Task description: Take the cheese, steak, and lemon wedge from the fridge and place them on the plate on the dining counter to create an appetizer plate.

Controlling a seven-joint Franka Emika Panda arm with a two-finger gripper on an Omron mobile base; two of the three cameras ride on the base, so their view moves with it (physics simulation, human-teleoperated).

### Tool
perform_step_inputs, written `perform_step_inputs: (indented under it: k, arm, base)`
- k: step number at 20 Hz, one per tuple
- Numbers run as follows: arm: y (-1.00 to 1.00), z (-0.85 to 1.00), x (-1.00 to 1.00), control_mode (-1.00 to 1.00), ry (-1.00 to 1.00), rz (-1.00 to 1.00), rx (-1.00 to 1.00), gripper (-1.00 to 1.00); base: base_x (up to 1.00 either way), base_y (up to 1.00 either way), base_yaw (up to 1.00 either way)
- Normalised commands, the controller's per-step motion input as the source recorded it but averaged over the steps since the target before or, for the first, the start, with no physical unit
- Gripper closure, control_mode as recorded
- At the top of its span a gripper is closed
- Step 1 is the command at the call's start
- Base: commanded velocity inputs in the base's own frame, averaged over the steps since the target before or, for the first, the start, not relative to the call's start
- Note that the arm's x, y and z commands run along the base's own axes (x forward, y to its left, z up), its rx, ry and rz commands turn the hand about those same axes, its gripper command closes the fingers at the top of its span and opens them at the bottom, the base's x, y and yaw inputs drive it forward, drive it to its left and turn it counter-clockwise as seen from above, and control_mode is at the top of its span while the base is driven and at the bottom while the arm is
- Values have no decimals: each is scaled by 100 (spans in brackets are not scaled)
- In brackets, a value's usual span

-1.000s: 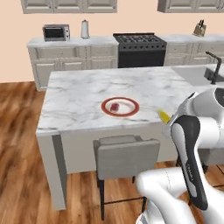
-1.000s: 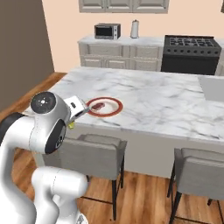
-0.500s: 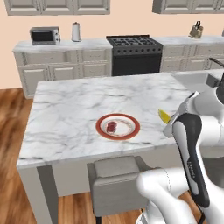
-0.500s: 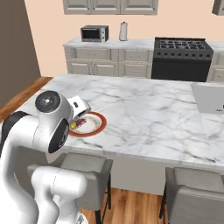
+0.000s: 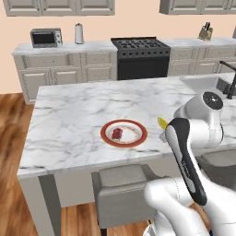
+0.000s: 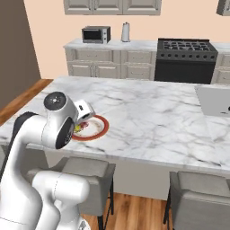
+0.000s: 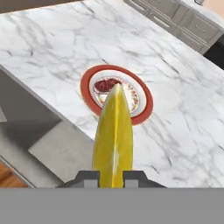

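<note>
We saw the lemon wedge (image 7: 113, 135) pinched between the two tips of the end effector (image 7: 112, 178), held in the air above the near edge of the bench (image 7: 183, 109) and short of the plate (image 7: 146, 97), which already carried the steak (image 7: 105, 85). The wedge was thin and gripped only at one end, so we judged it might slip or twist loose. If let go here it could land on the bare bench, or tumble over the edge toward the stool (image 5: 123, 189).

Plate (image 6: 99, 130) on dining counter (image 6: 152, 112)
</note>
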Motion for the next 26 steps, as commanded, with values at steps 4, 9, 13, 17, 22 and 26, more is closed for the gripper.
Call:
perform_step_inputs:
  k: [4, 9, 13, 17, 22, 26]
  arm:
    - [0, -25, 99, -100, 21, -1, 11, 100]
    - [-1, -19, 97, -100, 12, 0, 5, 100]
    - [0, -50, 95, -100, 0, -5, -4, 100]
    - [10, -73, 100, -100, 5, -5, -8, 100]
    - [19, -57, 99, -100, 8, -2, -2, 100]
    - [3, -42, 95, -100, 11, -1, 0, 100]
  base:
    - [0, 0, 0]
    - [0, 0, 0]
    - [0, 0, 0]
    - [0, 0, 0]
    - [0, 0, 0]
    - [0, 0, 0]
